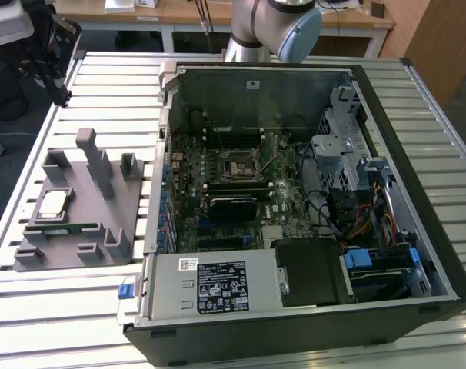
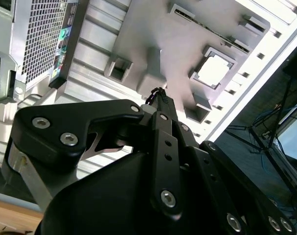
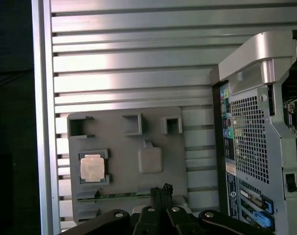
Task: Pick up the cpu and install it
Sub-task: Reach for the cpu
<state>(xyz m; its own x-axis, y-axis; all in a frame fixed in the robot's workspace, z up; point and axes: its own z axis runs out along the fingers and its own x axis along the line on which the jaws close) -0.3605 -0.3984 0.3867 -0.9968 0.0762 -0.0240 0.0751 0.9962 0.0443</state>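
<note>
Step in hand, as you can judge it: approach for the pick, nothing lifted yet. The cpu [image 1: 51,203] lies flat, metal top up, in its square recess on the grey holder tray [image 1: 102,201], which sits on the slatted table [image 1: 64,323] at the exterior view's left of the open computer case [image 1: 356,77]. Both wrist views show the cpu seated in that recess [image 3: 92,167] [image 2: 210,69], nothing touching it. The gripper [image 1: 62,94] hangs above the table off the far end of the tray, well apart from the cpu and clear of the case. In the first wrist view its tips [image 3: 162,188] look pressed together with nothing between them, and the second wrist view [image 2: 157,93] agrees: no gap, no load. Note the green memory stick [image 1: 71,227] in a slot just beside the cpu's recess, and the raised posts on the tray. The motherboard socket [image 1: 239,164] sits bare in the middle of the board, inside the case. Judgement: a pick from here calls for you to spread the jaws first, centre over the cpu's recess and not over the stick's slot, and come straight down so the pads take opposite edges of the chip between the recess walls. The chip is thin and sits low, so there is little edge to catch. A tilted descent may well jam against the tray or skate the chip out of place. Keep clear of the tall post near the tray's middle.
</note>
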